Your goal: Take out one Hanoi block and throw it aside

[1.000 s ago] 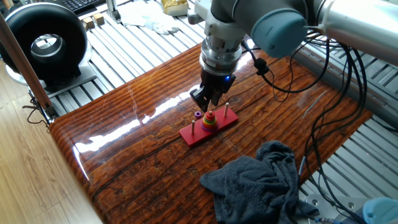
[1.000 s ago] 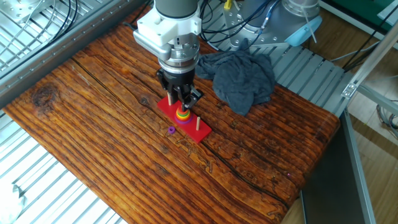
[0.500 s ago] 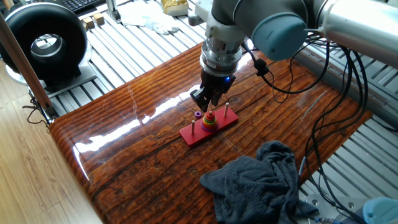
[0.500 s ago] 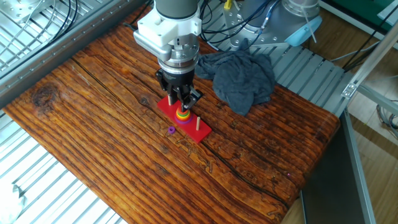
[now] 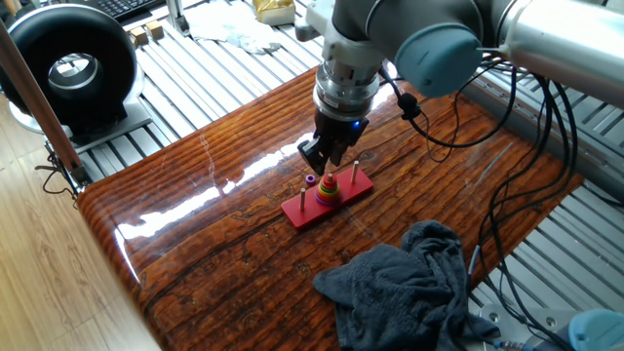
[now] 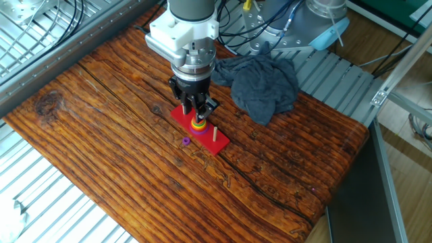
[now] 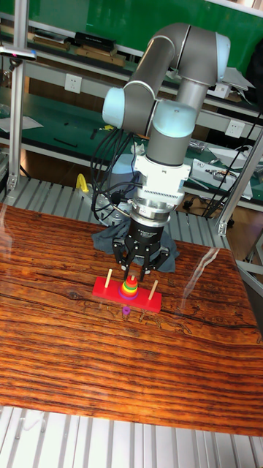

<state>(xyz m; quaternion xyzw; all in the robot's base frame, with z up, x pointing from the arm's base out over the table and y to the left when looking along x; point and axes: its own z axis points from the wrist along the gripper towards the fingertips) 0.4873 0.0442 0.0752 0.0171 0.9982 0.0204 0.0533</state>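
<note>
In one fixed view, the tiny red-pink ring block [image 5: 330, 180] topped the stack on the middle peg, hole upward, lying flat. In the other fixed view, the hand [image 6: 197, 113] hovered directly above. In the tall fixed view, its fingers [image 7: 123, 255] were partly open on either side of the stack on the glossy wooden surface [image 7: 88, 351].

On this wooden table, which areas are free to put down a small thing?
Bare wood lies on the wooden table beyond the small purple ring, and past the red peg base toward the far corner. It is crowded on that base, under the gripper.
</note>
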